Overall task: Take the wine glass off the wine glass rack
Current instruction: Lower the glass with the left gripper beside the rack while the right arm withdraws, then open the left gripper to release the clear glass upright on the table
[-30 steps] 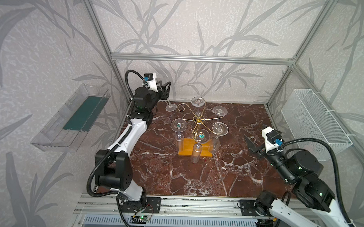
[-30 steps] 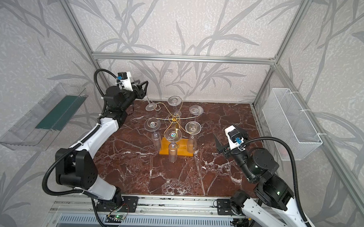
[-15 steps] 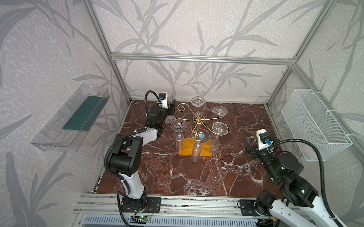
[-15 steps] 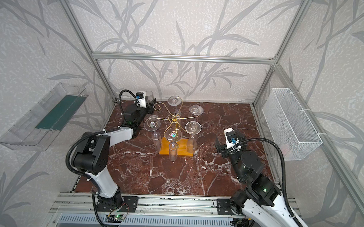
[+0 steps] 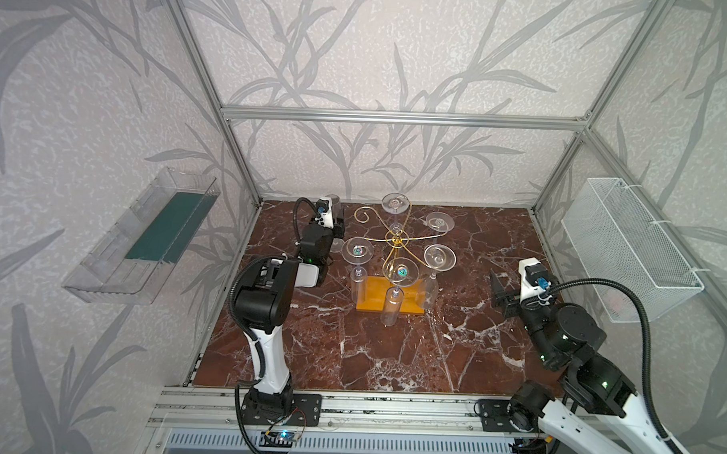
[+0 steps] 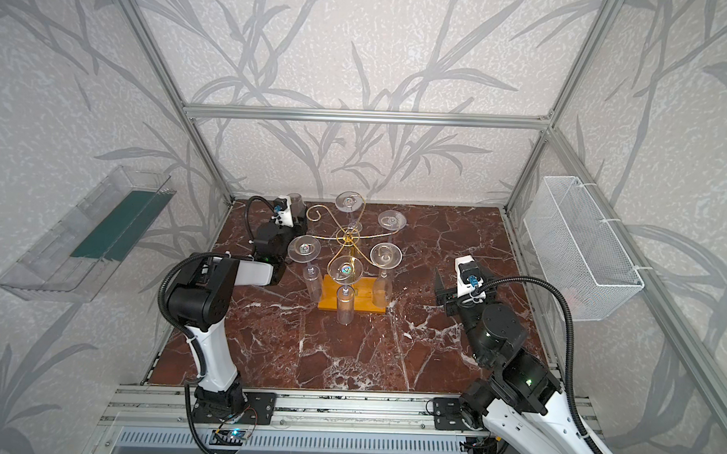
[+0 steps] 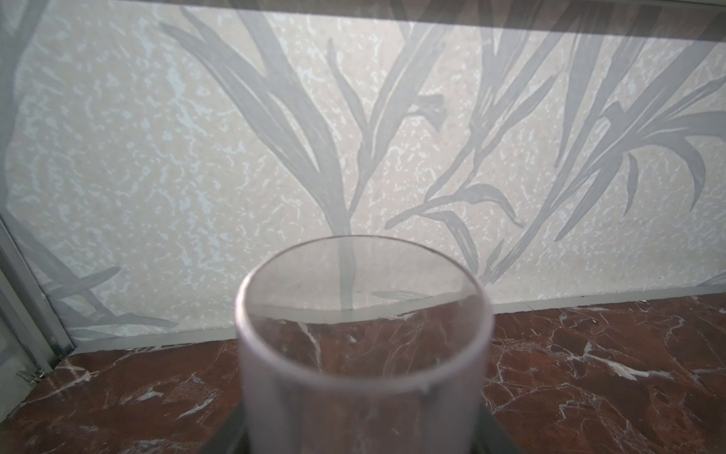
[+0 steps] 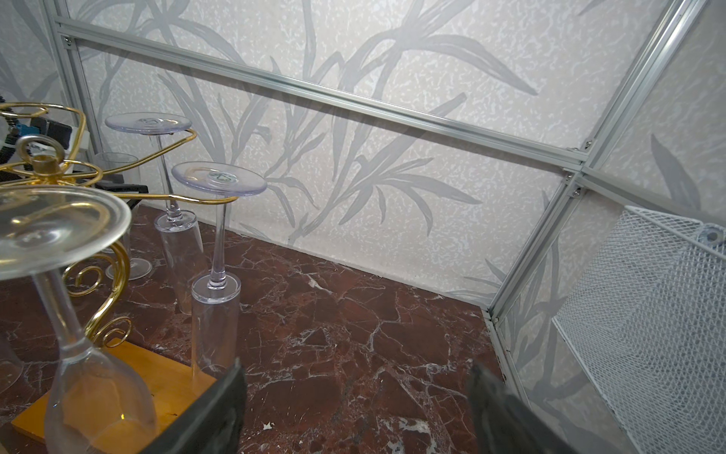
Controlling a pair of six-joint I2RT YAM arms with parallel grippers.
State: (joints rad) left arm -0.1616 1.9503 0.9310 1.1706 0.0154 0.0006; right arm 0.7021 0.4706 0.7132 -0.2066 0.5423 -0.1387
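1 wine glass (image 7: 363, 334), pinched by left claw (image 5: 336, 223), fills left wrist view; right claw (image 8: 355, 412) spread.

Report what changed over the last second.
The left pincer, shut on the wine glass, swung down from high at the back left to low by the back wall, turning the glass from tilted to upright, mouth up. Unchanged: the grip, five glasses hanging on the wine glass rack, and the right pincer, open and barely shifted.
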